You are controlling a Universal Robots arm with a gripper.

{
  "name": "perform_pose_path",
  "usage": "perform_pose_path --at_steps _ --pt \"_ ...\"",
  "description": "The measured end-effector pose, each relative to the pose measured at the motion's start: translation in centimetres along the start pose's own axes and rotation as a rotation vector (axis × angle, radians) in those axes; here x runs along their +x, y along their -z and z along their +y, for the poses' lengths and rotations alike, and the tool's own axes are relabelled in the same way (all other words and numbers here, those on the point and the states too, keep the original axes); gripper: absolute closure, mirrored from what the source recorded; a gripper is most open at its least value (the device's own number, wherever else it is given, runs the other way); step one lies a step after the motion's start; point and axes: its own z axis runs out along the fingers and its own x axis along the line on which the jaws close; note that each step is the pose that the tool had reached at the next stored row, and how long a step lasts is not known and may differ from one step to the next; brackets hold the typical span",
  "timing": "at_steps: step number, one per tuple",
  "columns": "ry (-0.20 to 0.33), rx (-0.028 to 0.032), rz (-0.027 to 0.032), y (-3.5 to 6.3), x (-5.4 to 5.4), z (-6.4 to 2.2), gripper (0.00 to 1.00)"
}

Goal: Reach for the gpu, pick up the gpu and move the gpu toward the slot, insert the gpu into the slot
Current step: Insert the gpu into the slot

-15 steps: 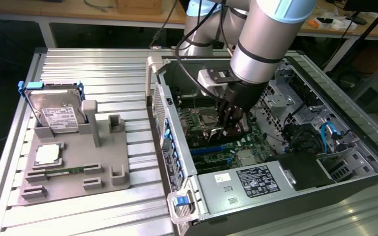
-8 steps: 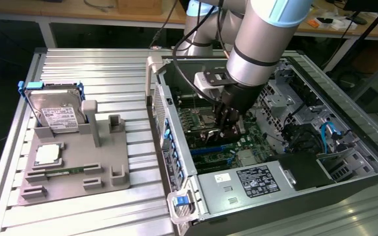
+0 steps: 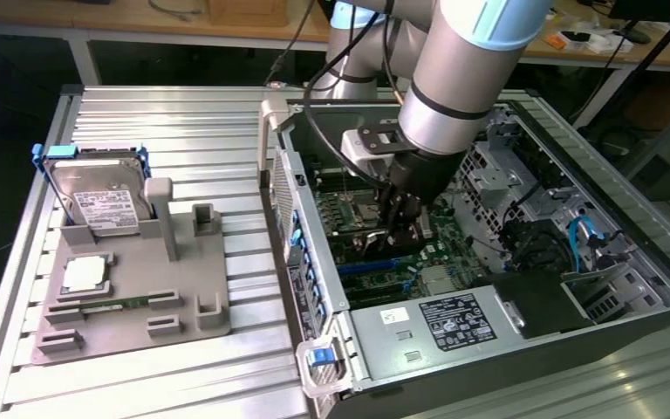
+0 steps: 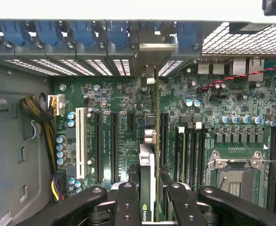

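Gpu (image 4: 147, 188) is standing on edge between the fingers (image 4: 127, 203), down inside the open computer case (image 3: 311, 297). The wrist view is looking straight along its thin top edge.

Fingers are pinching the gpu across its thickness, one on each flat face, drawn partway in with the card filling the gap.

Long axis of the card is running parallel to the rows of black sockets (image 4: 99, 146) on the motherboard (image 4: 105, 94). Its metal end is pointing toward the vented rear wall of the case.

Slot (image 3: 372, 263) is showing as a blue strip just under the fingers in the exterior view, lying along the same line as the card. Judging from that, the gpu is sitting directly over the slot and lined up lengthwise, not off to one side.

Cannot tell whether the bottom edge is touching the slot, partly in, or hanging just clear, because the card is hiding that contact line.

Arm (image 3: 463, 70) is reaching steeply down into the case, well apart from the tabletop (image 3: 160, 113).
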Motion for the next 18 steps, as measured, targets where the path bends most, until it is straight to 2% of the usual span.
perform_pose_path --at_steps 18 --pt "0.000 0.0001 0.0000 -0.95 -0.01 0.62 0.73"
